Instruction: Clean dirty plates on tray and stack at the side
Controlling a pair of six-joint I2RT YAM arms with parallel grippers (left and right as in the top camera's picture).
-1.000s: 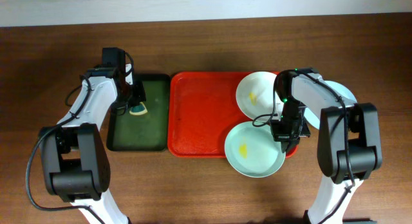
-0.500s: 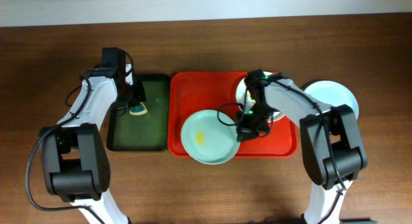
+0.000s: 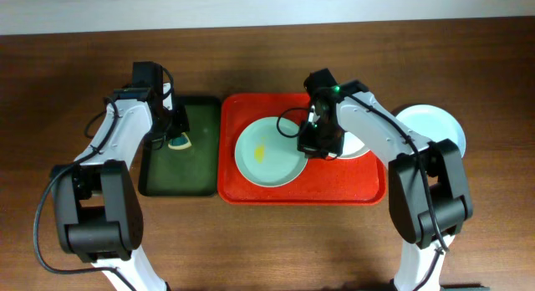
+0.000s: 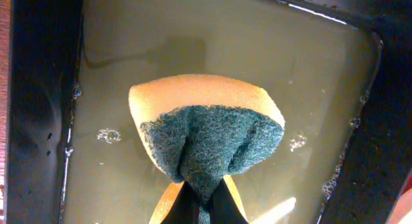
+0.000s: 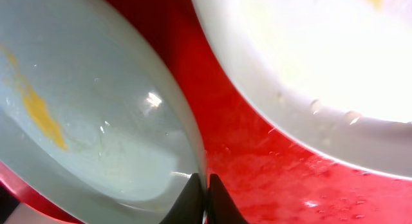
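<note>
My right gripper (image 3: 306,145) is shut on the right rim of the pale green plate (image 3: 266,154), which is over the left-middle of the red tray (image 3: 334,184) and has a yellow smear. In the right wrist view the fingers (image 5: 206,188) pinch the green plate's edge (image 5: 96,121) beside the white plate (image 5: 309,56). The white plate (image 3: 354,147) lies on the tray, mostly hidden under my right arm. The pale blue plate (image 3: 433,128) lies on the table right of the tray. My left gripper (image 4: 205,201) is shut on a yellow and green sponge (image 4: 209,130).
A dark green tray (image 3: 201,170) holding murky water (image 4: 129,56) stands left of the red tray; the left gripper (image 3: 178,140) and sponge hang over it. Brown wooden table (image 3: 267,241) lies all around.
My right gripper has carried the green plate from the tray's front right corner leftward and back to the tray's left-middle. The left arm has not moved.
</note>
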